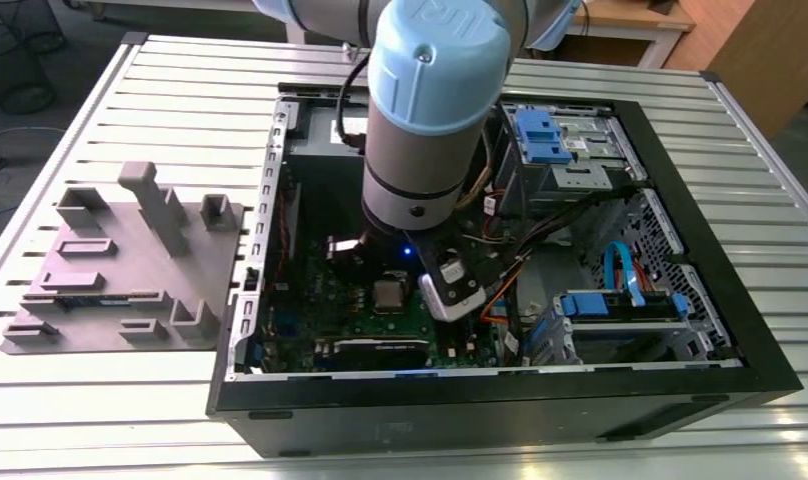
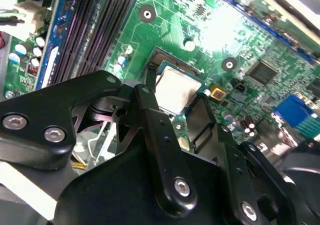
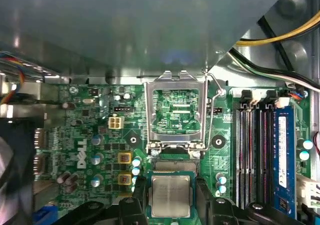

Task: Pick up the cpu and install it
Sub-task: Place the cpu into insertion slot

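The cpu (image 3: 171,195), a small silver-grey square with a thin green rim, is held above the motherboard socket. In both wrist views my gripper (image 3: 171,199) straddles it, with one black finger (image 3: 140,197) against one edge and the other finger (image 3: 202,197) against the opposite edge, shut on the cpu (image 2: 176,89). The metal socket frame (image 3: 175,112) is flipped up and open just beyond the chip. In the exterior view the arm reaches down into the open computer case (image 1: 724,330), and the cpu (image 1: 387,294) shows as a silver square below the wrist.
Memory slots with a blue stick (image 3: 282,160) run beside the socket. Yellow and black cables (image 3: 280,40) hang near the case wall. Drive bays with blue clips (image 1: 551,135) fill the case's far side. A grey fixture block (image 1: 124,270) stands on the slatted table at the exterior view's left.
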Controlling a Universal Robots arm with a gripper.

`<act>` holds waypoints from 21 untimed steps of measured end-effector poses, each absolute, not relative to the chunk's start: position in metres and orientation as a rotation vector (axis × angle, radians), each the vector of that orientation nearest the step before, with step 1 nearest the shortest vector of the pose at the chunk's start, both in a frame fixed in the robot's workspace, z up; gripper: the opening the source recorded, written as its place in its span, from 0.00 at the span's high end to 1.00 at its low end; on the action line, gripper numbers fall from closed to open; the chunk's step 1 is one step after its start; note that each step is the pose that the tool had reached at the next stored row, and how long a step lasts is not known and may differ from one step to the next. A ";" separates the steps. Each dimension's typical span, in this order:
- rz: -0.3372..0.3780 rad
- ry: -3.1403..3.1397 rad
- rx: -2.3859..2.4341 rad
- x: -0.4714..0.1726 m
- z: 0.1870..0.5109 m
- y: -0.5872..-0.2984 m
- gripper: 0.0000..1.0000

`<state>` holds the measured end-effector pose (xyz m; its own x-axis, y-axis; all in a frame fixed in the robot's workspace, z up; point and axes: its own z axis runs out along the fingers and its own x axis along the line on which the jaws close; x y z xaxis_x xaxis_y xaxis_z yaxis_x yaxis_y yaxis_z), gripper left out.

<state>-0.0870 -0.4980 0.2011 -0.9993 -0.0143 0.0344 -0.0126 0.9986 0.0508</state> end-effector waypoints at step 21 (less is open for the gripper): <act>-0.079 -3.106 0.021 -0.082 0.192 -0.498 0.52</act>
<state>-0.0817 -0.4975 0.1922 -0.9993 -0.0144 0.0344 -0.0126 0.9986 0.0513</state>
